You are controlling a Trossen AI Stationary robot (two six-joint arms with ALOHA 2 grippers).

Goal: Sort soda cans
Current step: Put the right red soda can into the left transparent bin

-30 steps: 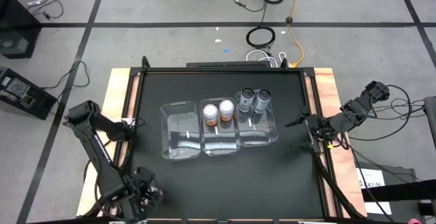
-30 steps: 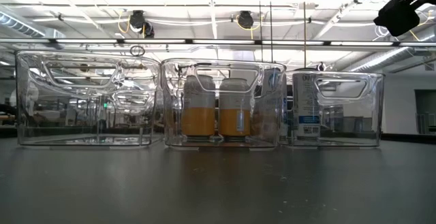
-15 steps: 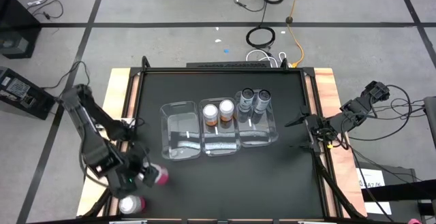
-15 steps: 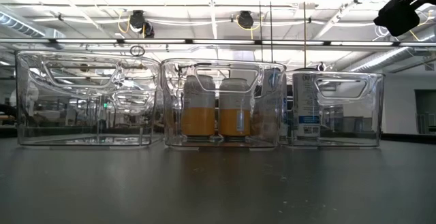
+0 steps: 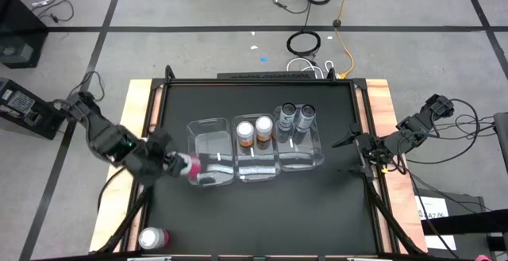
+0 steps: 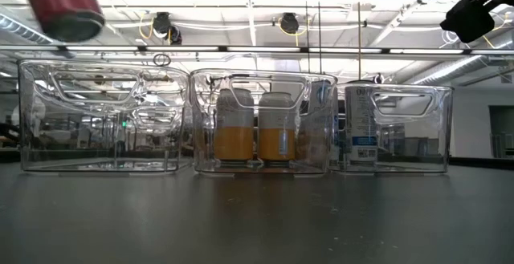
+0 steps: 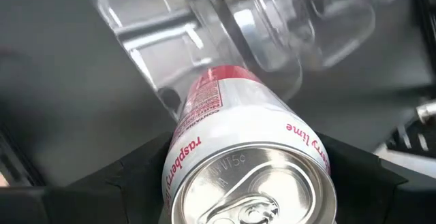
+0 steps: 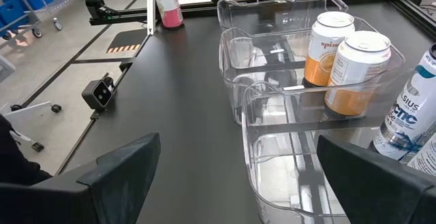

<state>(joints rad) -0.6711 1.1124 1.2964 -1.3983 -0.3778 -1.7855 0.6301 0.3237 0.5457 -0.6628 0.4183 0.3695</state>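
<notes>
Now the left gripper [image 5: 176, 166] has its fingers clamped around one pink can [image 5: 188, 166], carried tilted in the air just at the nine o'clock edge of the left bin [image 5: 196, 126]; in the low view that can [image 6: 63, 6] hangs above the bin's rim. From the left wrist view the silver top and pull tab face the camera, red lettering running down the white-and-pink side [image 7: 252, 156], clear plastic right beyond it.

Count the rest: a second pink can [image 5: 152, 238] stands alone at the table's seven o'clock corner, well apart from everything. Three clear bins sit in a row mid-table. The left one holds no can. The middle bin [image 5: 255, 170] holds two orange cans [image 5: 254, 132], side by side at its twelve o'clock end. The right bin [image 5: 305, 162] holds two grey cans [image 5: 296, 116], also at twelve o'clock.

Over at three o'clock, the right gripper [image 5: 349, 142] waits at the black table's [image 5: 262, 213] edge, fingers spread wide, nothing between them.
</notes>
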